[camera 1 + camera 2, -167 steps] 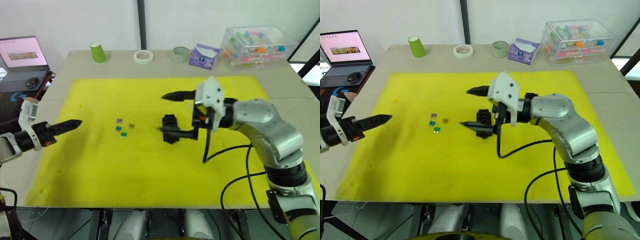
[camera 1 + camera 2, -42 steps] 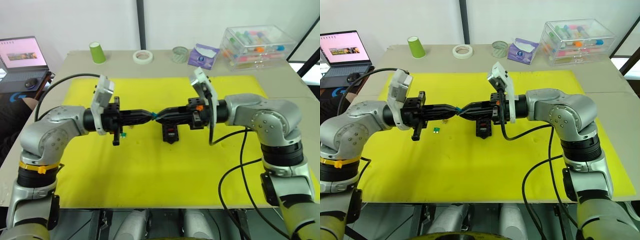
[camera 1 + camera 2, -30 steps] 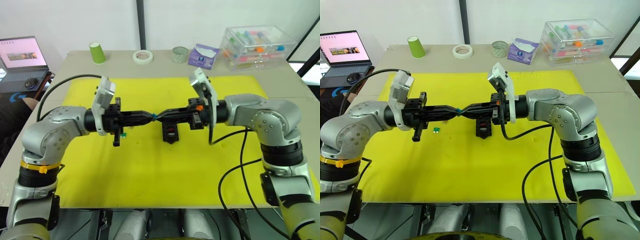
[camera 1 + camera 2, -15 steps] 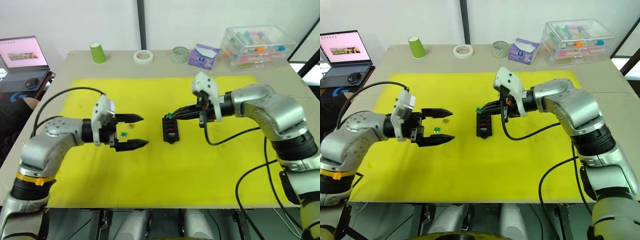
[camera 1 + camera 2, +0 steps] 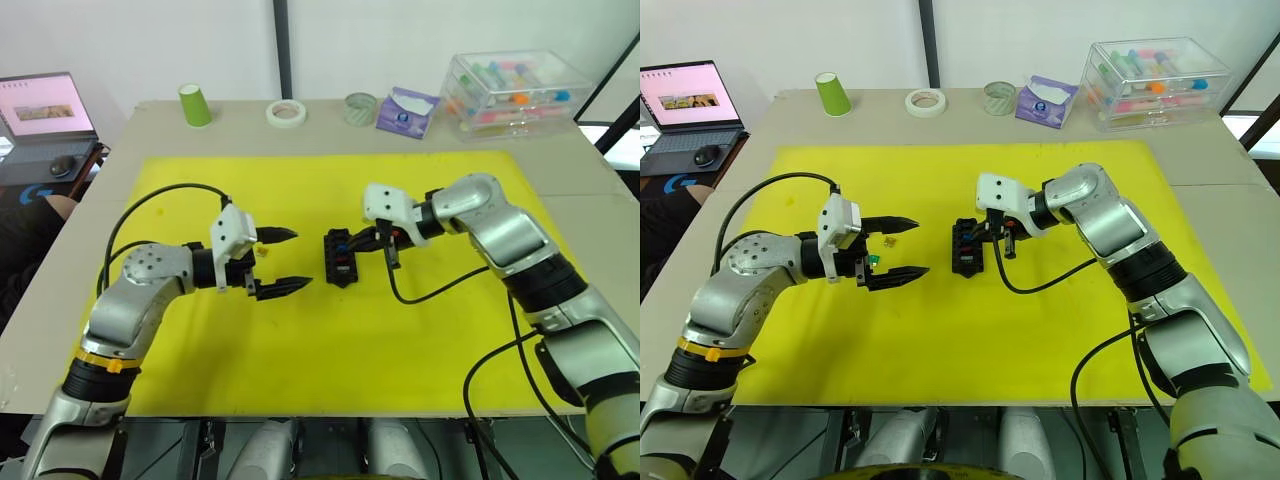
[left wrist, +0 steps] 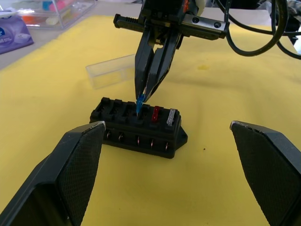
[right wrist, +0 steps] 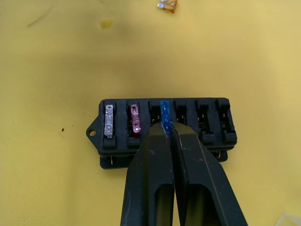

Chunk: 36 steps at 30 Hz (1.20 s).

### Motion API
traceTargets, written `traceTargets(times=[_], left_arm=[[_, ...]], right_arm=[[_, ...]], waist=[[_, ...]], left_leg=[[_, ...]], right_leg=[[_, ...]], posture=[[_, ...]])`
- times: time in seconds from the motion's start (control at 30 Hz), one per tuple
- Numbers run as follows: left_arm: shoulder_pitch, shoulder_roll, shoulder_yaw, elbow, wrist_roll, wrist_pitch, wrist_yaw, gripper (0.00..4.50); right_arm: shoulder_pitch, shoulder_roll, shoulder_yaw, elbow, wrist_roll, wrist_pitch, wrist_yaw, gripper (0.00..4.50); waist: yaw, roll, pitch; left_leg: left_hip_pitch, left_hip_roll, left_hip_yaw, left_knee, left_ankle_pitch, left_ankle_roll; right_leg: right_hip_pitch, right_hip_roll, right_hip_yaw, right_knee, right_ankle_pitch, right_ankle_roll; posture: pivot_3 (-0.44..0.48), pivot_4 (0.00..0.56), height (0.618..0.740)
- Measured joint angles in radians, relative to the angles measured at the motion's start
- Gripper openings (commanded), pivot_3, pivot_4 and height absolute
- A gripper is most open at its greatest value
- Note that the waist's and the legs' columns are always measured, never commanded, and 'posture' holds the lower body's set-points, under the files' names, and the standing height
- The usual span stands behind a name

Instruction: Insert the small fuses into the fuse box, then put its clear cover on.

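— Pinching a blue fuse (image 7: 164,112), the right pincer (image 7: 165,133) reaches in at a slant over the fuse box (image 6: 138,130), blade at the third slot of the row.

— Box's long axis?

— Crosswise to the fingers; grey fuse (image 7: 109,120) and red fuse (image 7: 135,117) fill the two slots to one side of it, so room on that side is tight.

— Left pincer (image 5: 283,260)?

— Spread, empty, farther off, near loose fuses (image 5: 876,259) on the bench. Cover (image 6: 111,70) lies just behind the box.

White wall (image 5: 420,40) behind beige table (image 5: 590,205) (yellow-matted)
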Motion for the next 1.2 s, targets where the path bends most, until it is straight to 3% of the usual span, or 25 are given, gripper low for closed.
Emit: traceTargets(times=[0.17, 0.4, 0.7, 1.2], left_arm=[[-0.009, -0.036, -0.033, 0.032, 0.035, -0.04, 0.002, 4.47], [-0.066, -0.171, -0.1, 0.25, 0.134, -0.234, 0.002, 4.47], [-0.104, -0.206, -0.099, 0.385, 0.171, -0.337, -0.004, 4.47], [-0.124, -0.233, -0.1, 0.41, 0.186, -0.344, -0.022, 4.47]], right_arm=[[0.0, 0.009, -0.009, -0.012, -0.004, 0.018, 0.012, 0.0], [-0.01, 0.018, -0.013, -0.03, -0.022, 0.036, 0.013, 0.0], [-0.01, 0.018, -0.013, -0.041, -0.033, 0.052, 0.019, 0.0], [-0.01, 0.018, -0.013, -0.052, -0.059, 0.073, 0.03, 0.0]], waist=[[0.0, 0.0, 0.0], [0.0, 0.0, 0.0], [0.0, 0.0, 0.0], [-0.002, 0.0, 0.0]], left_leg=[[0.0, 0.0, 0.0, 0.0, 0.0, 0.0], [0.0, 0.0, 0.0, 0.001, 0.0, 0.0], [0.0, 0.0, 0.0, 0.001, 0.0, 0.0], [0.0, 0.0, 0.0, 0.001, 0.0, 0.0]], right_leg=[[0.0, 0.0, 0.0, 0.0, 0.0, 0.0], [0.0, 0.0, -0.001, 0.0, 0.0, 0.0], [0.0, 0.0, -0.001, 0.0, 0.0, 0.0], [0.0, 0.0, -0.001, 0.0, 0.0, 0.0]], posture=[[0.0, 0.15, 0.74], [0.0, 0.15, 0.74], [0.0, 0.15, 0.74], [0.0, 0.15, 0.74]])
